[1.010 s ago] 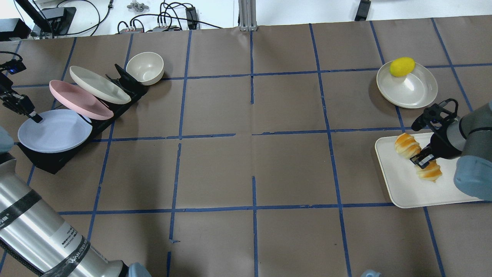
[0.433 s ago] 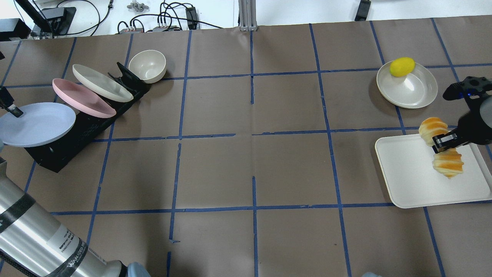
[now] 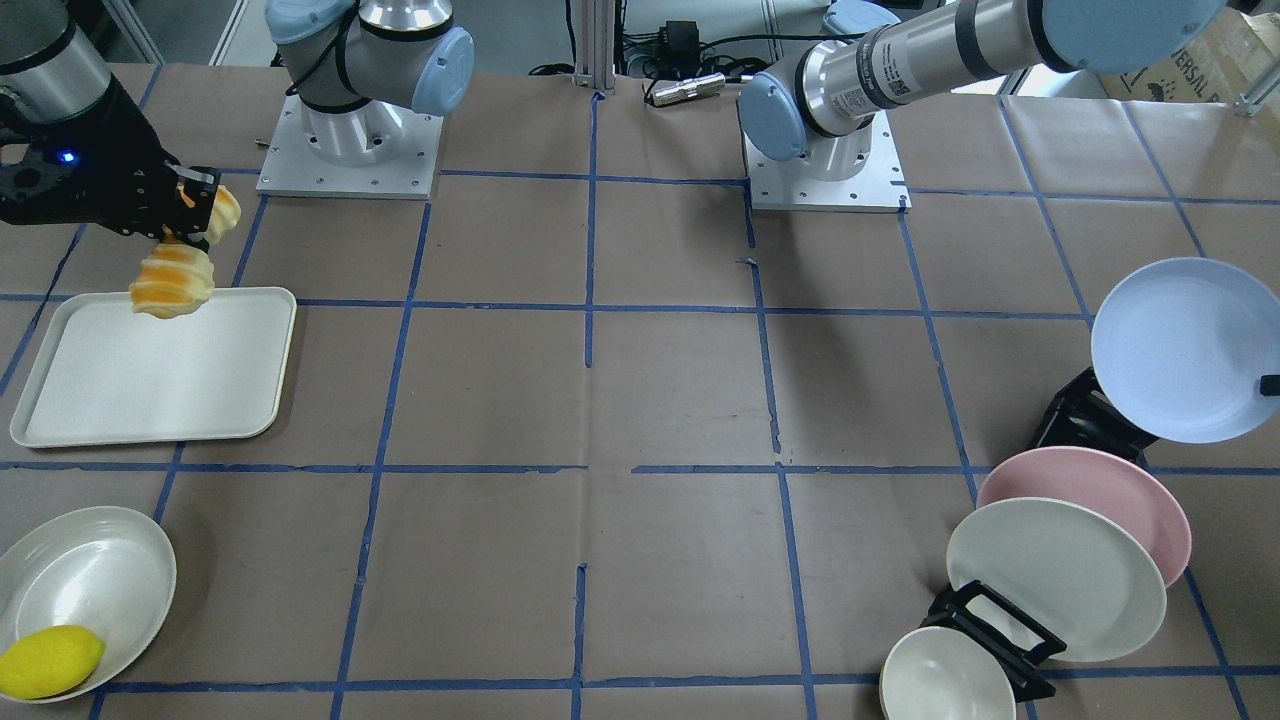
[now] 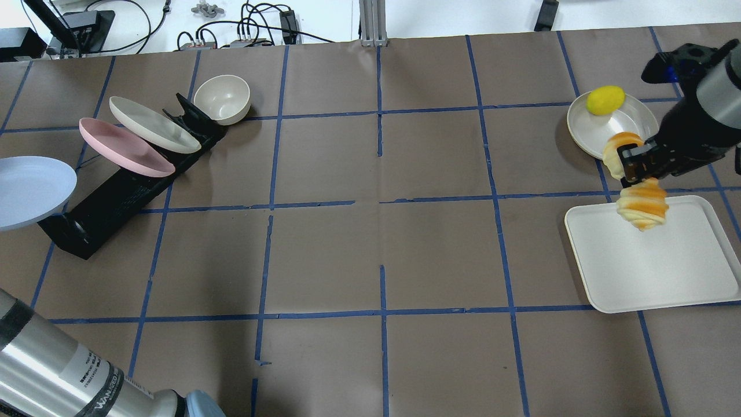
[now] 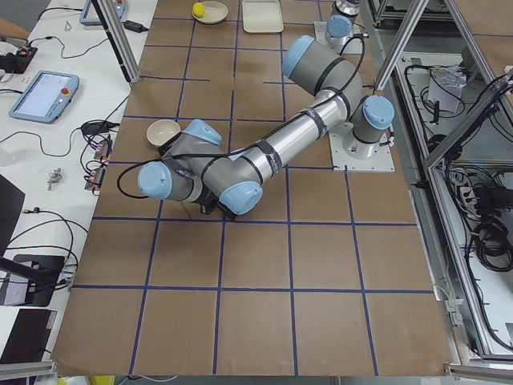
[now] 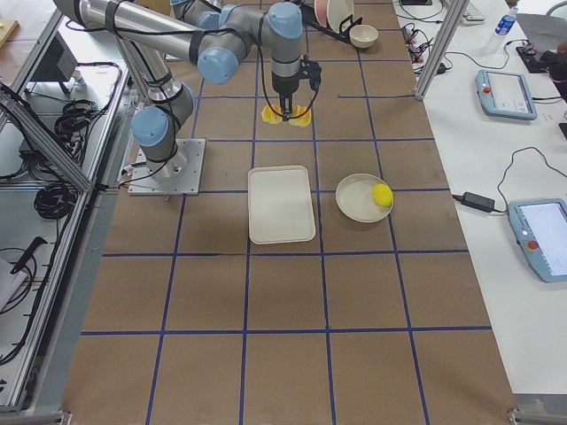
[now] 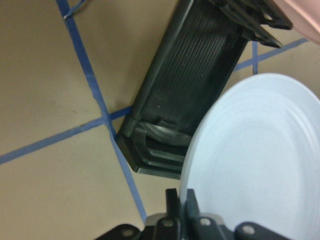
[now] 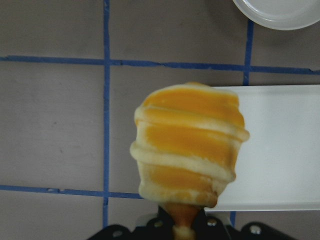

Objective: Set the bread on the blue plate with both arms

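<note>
My right gripper (image 4: pixel 634 167) is shut on the middle of the bread (image 4: pixel 641 207), an orange and cream striped roll. It holds the bread in the air over the far left corner of the white tray (image 4: pixel 654 272). The bread fills the right wrist view (image 8: pixel 190 150) and also shows in the front view (image 3: pixel 172 280). My left gripper (image 7: pixel 181 200) is shut on the rim of the blue plate (image 7: pixel 255 160). It holds the plate tilted above the near end of the black rack (image 4: pixel 116 197). The plate sits at the overhead view's left edge (image 4: pixel 29 191); the gripper is out of frame there.
A pink plate (image 4: pixel 124 147) and a cream plate (image 4: pixel 151 124) lean in the rack, with a cream bowl (image 4: pixel 223 98) at its far end. A cream dish (image 4: pixel 622 130) holding a yellow lemon (image 4: pixel 605 99) lies beyond the tray. The left arm's silver forearm (image 4: pixel 58 370) crosses the near left corner.
My right gripper has lifted the bread off the tray and carried it toward the far side. My left gripper has drawn the blue plate leftward, out of the rack.
</note>
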Controlling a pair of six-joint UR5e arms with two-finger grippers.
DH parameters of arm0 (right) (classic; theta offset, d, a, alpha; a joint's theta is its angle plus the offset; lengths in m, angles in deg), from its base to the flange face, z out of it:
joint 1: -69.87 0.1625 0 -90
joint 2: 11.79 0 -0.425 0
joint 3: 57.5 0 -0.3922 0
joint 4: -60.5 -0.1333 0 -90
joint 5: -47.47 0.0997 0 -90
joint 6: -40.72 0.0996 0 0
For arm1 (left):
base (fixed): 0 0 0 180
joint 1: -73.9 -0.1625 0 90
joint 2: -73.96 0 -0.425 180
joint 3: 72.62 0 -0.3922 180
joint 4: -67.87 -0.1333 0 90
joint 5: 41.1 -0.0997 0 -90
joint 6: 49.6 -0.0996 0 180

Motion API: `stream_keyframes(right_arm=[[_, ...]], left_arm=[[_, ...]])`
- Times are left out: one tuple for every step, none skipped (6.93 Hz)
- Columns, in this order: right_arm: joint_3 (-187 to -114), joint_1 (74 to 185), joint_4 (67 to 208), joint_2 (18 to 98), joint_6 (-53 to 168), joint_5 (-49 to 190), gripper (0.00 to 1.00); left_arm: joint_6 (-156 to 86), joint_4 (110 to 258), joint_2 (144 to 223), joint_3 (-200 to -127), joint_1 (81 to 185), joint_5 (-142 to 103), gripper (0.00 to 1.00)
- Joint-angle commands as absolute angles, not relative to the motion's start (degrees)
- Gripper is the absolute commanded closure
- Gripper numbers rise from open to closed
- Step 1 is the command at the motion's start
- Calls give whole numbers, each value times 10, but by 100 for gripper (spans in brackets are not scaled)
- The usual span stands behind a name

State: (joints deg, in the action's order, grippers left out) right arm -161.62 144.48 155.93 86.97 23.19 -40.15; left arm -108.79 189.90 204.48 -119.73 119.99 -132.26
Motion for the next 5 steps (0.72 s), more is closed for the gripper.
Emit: stream_keyframes(right_arm=[[-1518, 1571, 1527, 813, 409, -402, 96], [-1467, 1623, 1517, 769, 476, -403, 96], [-1413, 1655, 1483, 730, 505, -404, 96], [-1394, 1672, 1467, 714, 509, -403, 97], [-1395, 1685, 1466, 713, 504, -402, 97]], left_arm=[[-1051, 1934, 1978, -1203, 1239, -1318, 93], [-1028, 1940, 1943, -1212, 1286, -1300, 93], [-985, 1964, 1907, -1240, 1322, -1295, 96], [-945, 1959, 1867, -1301, 1359, -1267, 96], [-907, 1901, 1844, -1364, 1413, -1265, 96]])
